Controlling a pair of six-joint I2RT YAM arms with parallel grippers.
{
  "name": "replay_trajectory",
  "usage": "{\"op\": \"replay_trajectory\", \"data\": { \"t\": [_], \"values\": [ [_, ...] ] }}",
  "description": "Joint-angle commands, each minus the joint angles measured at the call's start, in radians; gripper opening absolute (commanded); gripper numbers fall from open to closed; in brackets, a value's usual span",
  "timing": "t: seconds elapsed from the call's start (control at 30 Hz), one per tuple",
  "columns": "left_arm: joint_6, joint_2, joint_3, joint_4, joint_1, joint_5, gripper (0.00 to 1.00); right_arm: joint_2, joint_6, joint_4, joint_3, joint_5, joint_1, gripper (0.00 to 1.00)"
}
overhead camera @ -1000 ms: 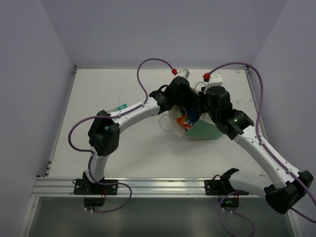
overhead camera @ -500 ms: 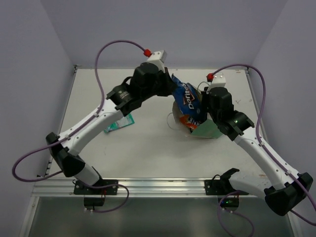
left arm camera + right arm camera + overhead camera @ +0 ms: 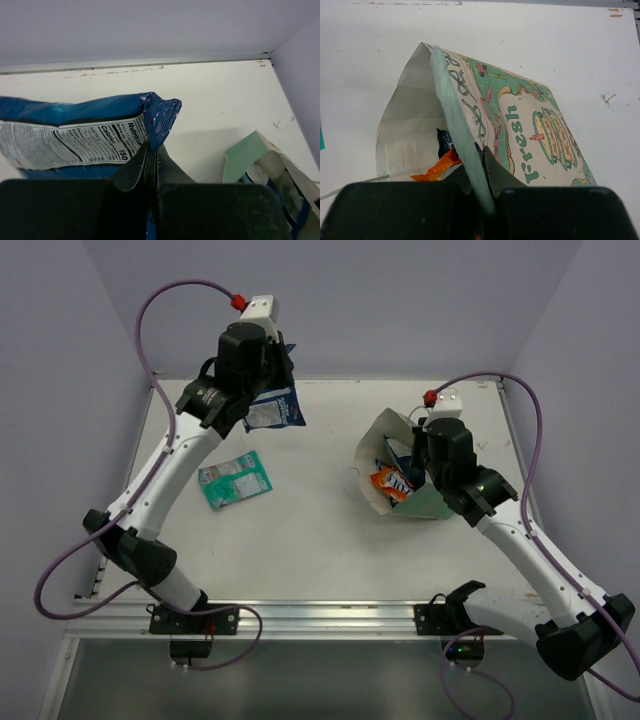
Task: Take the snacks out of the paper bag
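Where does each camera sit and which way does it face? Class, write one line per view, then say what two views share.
Top external: above and behind, looking down on the table; the left arm and right arm show.
Left wrist: on the raised left arm, facing the far wall; the left fingers pinch the blue packet.
Right wrist: well above the table, looking down; the right fingers clamp the paper bag.
Shared: both wrist views show the paper bag.

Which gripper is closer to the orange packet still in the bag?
Right. The right gripper is shut on the paper bag rim beside the orange packet; the left gripper holds a blue packet raised across the table.
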Motion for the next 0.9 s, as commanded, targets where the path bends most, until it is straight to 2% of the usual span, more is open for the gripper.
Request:
{"op": "replay_trajectory", "data": {
  "t": [0.0,0.13,0.23,0.27,0.33,0.37,0.43,0.57,0.67,0.7,0.8,0.87],
  "values": [
    [0.08,0.124,0.033,0.14,0.042,0.055,0.0,-0.005,-0.014,-0.026,0.008,-0.007,-0.008,0.0],
    [0.044,0.245,0.04,0.245,0.091,0.115,0.0,0.002,-0.01,-0.027,0.013,-0.019,-0.008,0.0],
    [0.013,0.308,-0.015,0.33,0.13,0.134,0.27,0.006,-0.01,-0.026,0.014,-0.039,-0.008,0.0],
    [0.005,0.334,-0.036,0.36,0.138,0.137,0.47,0.011,-0.01,-0.026,0.014,-0.042,-0.008,0.0],
    [-0.022,0.357,-0.029,0.358,0.161,0.158,0.62,0.017,-0.01,-0.026,0.013,-0.05,-0.01,0.0],
    [-0.03,0.37,-0.006,0.337,0.165,0.207,0.73,0.018,-0.01,-0.027,0.016,-0.053,-0.008,0.0],
    [-0.056,0.361,0.008,0.318,0.158,0.267,0.85,0.02,-0.01,-0.029,0.016,-0.055,-0.008,0.0],
    [-0.128,0.22,-0.083,0.317,0.101,0.368,0.91,0.014,-0.011,-0.029,0.02,-0.047,-0.008,0.0],
    [-0.171,0.113,-0.166,0.309,-0.015,0.333,0.91,0.014,-0.005,-0.042,0.033,-0.041,-0.008,0.0],
    [-0.197,0.089,-0.186,0.306,-0.093,0.317,0.9,0.014,-0.004,-0.045,0.034,-0.041,-0.008,0.0],
    [-0.27,0.045,-0.266,0.314,-0.225,0.252,0.87,0.011,-0.001,-0.053,0.04,-0.047,-0.008,0.0],
    [-0.309,0.049,-0.332,0.352,-0.264,0.24,0.84,0.005,-0.001,-0.052,0.04,-0.053,-0.008,0.0]
  ]
}}
